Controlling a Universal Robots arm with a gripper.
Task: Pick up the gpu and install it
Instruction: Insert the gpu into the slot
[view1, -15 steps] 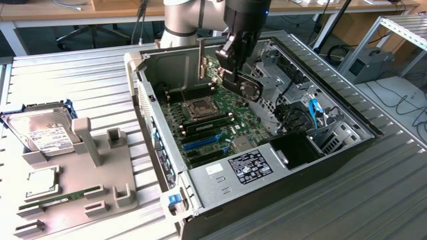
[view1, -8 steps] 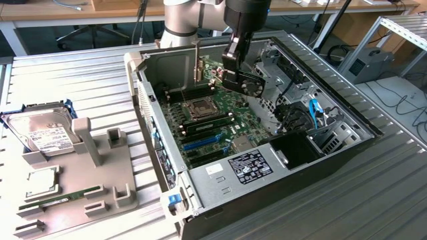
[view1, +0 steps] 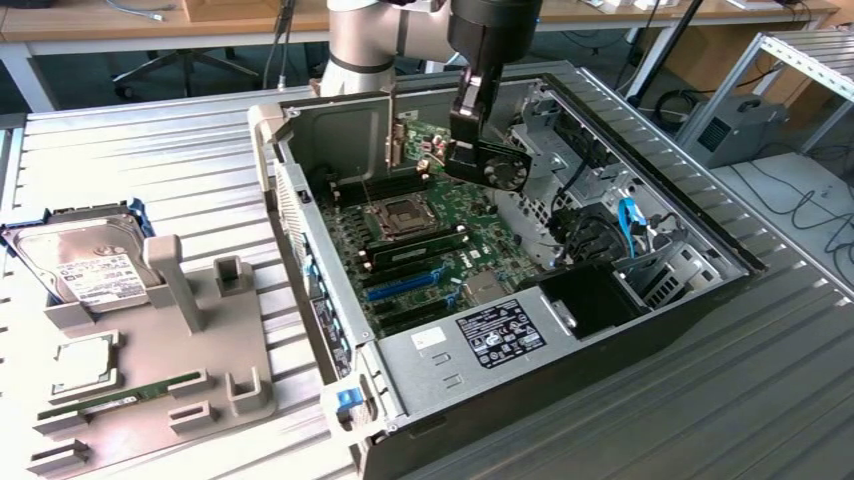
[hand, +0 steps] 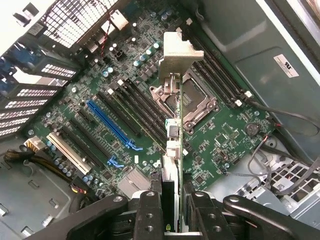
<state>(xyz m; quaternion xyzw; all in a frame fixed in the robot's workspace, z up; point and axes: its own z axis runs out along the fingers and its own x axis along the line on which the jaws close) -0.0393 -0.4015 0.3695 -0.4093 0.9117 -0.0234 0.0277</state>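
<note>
1. The bench (view1: 160, 150) carries the open computer case (view1: 441, 370), laid on its side so the board faces up.
2. Inside, the motherboard (view1: 447, 235) is exposed, its long blue slot (hand: 112, 125) free.
3. The gpu (view1: 505, 168) hangs edge-down above the board, not seated.
4. The hand (view1: 470, 150) clamps the card's upper edge, apparently to keep it upright for a slot.

You are looking at three labels, none giving up readable words: a black sticker (view1: 501, 338) on the power supply (view1: 461, 375), six o'clock in the open case (view1: 561, 420); a white label (view1: 100, 278) on the hard drive (view1: 56, 240), nine o'clock; a white tag (hand: 286, 65) on the case wall (hand: 240, 35).
</note>
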